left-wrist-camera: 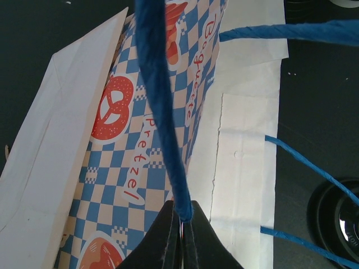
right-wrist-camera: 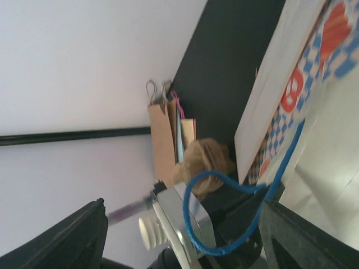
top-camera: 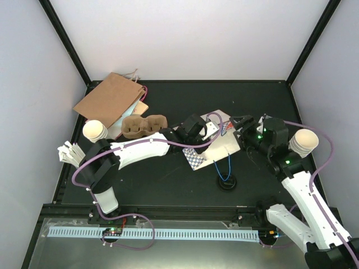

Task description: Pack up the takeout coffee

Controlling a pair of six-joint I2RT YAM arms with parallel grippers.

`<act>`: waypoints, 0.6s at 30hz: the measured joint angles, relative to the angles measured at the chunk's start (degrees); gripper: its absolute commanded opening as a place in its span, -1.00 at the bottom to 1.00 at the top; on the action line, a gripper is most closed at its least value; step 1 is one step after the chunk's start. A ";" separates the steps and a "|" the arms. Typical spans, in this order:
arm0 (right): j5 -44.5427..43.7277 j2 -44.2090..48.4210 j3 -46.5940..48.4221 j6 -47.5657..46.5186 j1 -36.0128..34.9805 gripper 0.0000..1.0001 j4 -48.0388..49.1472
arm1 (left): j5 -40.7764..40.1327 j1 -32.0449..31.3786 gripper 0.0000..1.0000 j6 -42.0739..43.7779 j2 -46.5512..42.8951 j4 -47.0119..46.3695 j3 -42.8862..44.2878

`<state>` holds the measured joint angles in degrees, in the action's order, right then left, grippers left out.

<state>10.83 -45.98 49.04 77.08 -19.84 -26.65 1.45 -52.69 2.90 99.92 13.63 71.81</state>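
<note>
Mid-frame, bag (top-camera: pixel 224 147): blue-and-white checked, lying on desk (top-camera: pixel 157 179).
Left end effector (left-wrist-camera: pixel 180 219): clamped together on blue handle (left-wrist-camera: pixel 162 112).
Right end effector (top-camera: pixel 241 124): fingers apart, holding nothing, at bag's upper right edge.
Coffee (top-camera: pixel 227 182): black-lidded, on desk just below bag, outside it.
Carrier (top-camera: pixel 145 126): left of bag, beside brown bag (top-camera: pixel 109 100).

The bag (top-camera: pixel 225 147) lies on the table (top-camera: pixel 168 182), with a coffee (top-camera: pixel 227 182) just in front of it, a cup tray (top-camera: pixel 145 126) to its left, and the other bag (top-camera: pixel 109 100) behind that tray.
</note>
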 measured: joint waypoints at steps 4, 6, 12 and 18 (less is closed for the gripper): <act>6.62 -0.31 -4.87 7.87 0.00 0.51 4.33 | -0.35 -0.17 -0.97 -0.17 0.02 -0.17 0.00; 8.90 -0.26 -7.54 11.78 0.00 0.51 6.25 | -0.66 -0.31 -0.97 -0.46 0.07 -0.50 0.00; 9.84 3.02 -13.42 21.44 -0.07 0.51 12.70 | -1.62 -0.44 -0.97 -1.90 0.11 -2.08 0.00; 9.94 4.15 -17.94 28.83 -0.09 0.55 20.31 | -2.47 -0.83 -0.97 -3.32 0.11 -4.24 0.00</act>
<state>20.78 -41.82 31.09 105.91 -19.92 -6.35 -1.02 -53.52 -0.43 100.03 9.39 71.81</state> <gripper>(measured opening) 0.768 0.018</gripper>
